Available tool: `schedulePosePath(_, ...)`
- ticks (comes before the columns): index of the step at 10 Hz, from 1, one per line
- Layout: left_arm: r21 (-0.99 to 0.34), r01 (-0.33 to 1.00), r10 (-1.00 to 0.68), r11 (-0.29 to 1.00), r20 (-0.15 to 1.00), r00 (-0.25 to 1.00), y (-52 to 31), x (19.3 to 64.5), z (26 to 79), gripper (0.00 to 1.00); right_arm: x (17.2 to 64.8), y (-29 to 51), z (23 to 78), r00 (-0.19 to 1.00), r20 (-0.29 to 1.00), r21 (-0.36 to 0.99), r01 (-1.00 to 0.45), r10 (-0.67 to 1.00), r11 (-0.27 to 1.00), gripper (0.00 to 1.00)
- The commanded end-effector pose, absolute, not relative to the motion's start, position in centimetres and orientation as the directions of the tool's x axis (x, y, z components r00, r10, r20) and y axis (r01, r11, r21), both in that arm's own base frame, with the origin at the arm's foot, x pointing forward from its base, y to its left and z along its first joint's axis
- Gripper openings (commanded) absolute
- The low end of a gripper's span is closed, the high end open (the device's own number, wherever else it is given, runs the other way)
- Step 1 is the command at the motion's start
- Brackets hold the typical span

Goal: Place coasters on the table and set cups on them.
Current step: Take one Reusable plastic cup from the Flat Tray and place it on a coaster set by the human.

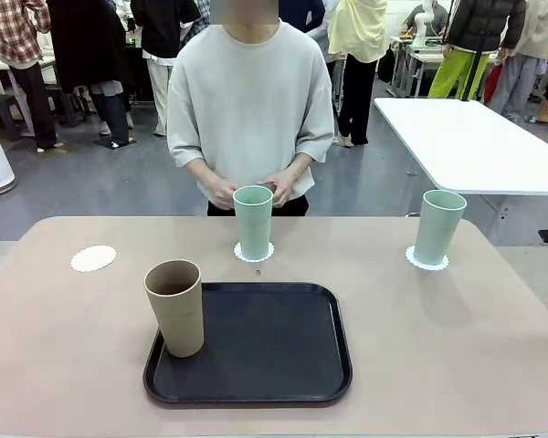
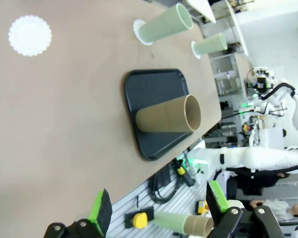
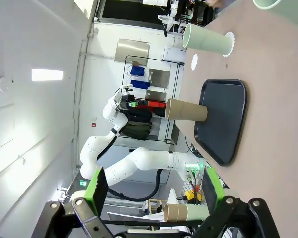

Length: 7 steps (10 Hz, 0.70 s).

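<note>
Tan-brown cup [image 1: 174, 306] stands upright at the left end of the black tray [image 1: 265, 351], the bare coaster [image 1: 93, 258] farther left on the table [image 1: 438, 347], so the left gripper [image 2: 159, 206], spread wide and empty like the right gripper [image 3: 155, 186], is probably nearer.

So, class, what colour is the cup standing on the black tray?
The cup is tan-brown; clearest in the front view.

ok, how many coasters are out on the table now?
3: bare coaster at far left; second coaster under the middle mint cup; third coaster under the right mint cup.
</note>
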<state>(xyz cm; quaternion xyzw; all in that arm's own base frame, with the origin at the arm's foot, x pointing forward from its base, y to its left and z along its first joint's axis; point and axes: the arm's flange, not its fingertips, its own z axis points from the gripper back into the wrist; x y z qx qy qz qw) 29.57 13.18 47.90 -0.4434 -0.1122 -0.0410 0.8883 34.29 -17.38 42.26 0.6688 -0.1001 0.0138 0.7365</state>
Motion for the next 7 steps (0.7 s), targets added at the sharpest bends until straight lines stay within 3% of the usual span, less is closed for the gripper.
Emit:
schedulePosePath(1, -0.782, 0.181, 0.029, 0.596, 0.246, 0.969, 13.2, 29.6, 47.9, 1.0, 34.2, -17.4, 42.3, 0.979, 0.172, 0.982, -0.162, -0.113, 0.093, 1.0)
schedulePosePath(3, -0.779, 0.172, 0.027, 0.603, 0.236, 0.971, 13.2, 29.6, 47.9, 1.0, 34.2, -17.4, 42.3, 0.979, 0.172, 0.982, -0.162, -0.113, 0.093, 1.0)
schedulePosePath(4, -0.734, 0.257, -0.074, 0.628, 0.273, 0.959, 13.5, 30.2, 49.4, 1.0, 34.2, -17.4, 42.3, 0.979, 0.172, 0.982, -0.162, -0.113, 0.093, 1.0)
schedulePosePath(5, -0.62, 0.405, -0.223, 0.672, 0.352, 0.909, 12.8, 30.6, 51.7, 1.0, 34.2, -17.4, 42.3, 0.979, 0.172, 0.982, -0.162, -0.113, 0.093, 1.0)
schedulePosePath(6, -0.425, 0.598, -0.422, 0.679, 0.44, 0.792, 11.3, 30.9, 54.3, 1.0, 34.2, -17.4, 42.3, 0.979, 0.172, 0.982, -0.162, -0.113, 0.093, 1.0)
schedulePosePath(7, -0.298, 0.679, -0.529, 0.671, 0.45, 0.72, 9.3, 31.0, 56.3, 1.0, 34.2, -17.4, 42.3, 0.979, 0.172, 0.982, -0.162, -0.113, 0.093, 1.0)
